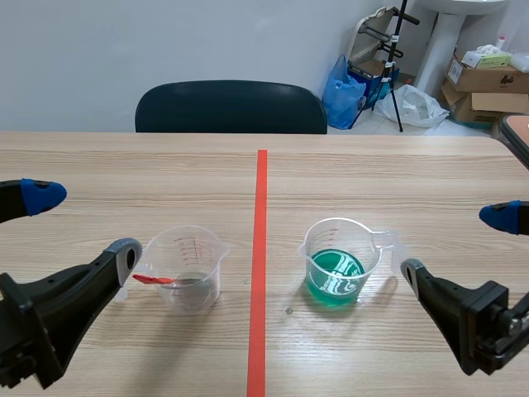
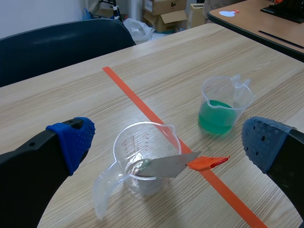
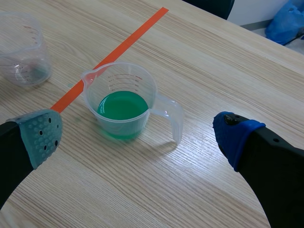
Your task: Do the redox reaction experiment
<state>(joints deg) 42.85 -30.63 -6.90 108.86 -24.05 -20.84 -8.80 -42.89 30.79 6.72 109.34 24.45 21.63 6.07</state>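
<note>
Flanking the tape line (image 1: 261,248), the spatula cup (image 1: 188,266) and green-liquid cup (image 1: 337,265) turn handles outward, presumably for the released left gripper (image 1: 83,223) and right gripper (image 1: 455,242).

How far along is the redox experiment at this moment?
Looks done: the metal strip with an orange end rests in the left cup, and green liquid sits in the right cup. In hand: nothing; the left gripper and the right gripper are open, each near its own cup. Left, probably: bringing strip and green liquid together, since no green shows in the left cup.
</note>
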